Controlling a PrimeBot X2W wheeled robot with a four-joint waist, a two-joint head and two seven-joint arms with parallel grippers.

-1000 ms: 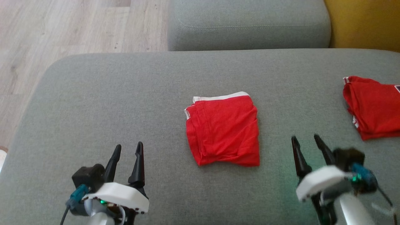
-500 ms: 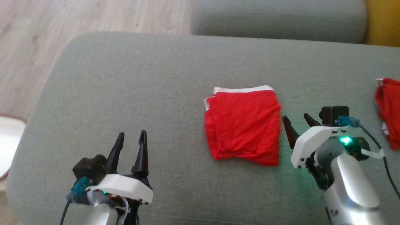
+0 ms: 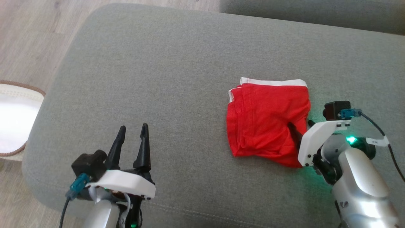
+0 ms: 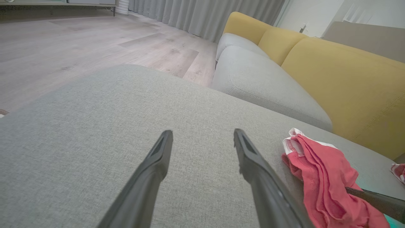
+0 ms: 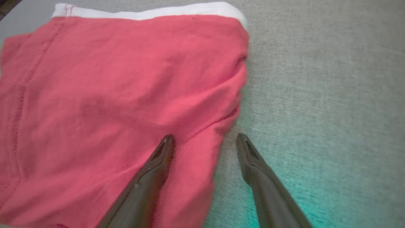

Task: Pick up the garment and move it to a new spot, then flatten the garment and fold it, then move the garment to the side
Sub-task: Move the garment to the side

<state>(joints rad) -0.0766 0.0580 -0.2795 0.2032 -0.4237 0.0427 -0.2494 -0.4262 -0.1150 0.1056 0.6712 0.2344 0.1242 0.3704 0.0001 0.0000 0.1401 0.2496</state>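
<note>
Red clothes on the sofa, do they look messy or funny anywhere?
A little. The red garment is folded, but its right edge is rumpled and its near edge runs crooked on the grey cushion. The open right gripper straddles that rumpled edge. Nothing looks torn.

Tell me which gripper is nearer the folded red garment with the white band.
Right. The right gripper straddles the right edge of the red garment, one finger over the cloth, the other over the grey cushion. The left gripper is apart, over cushion to its left.
</note>
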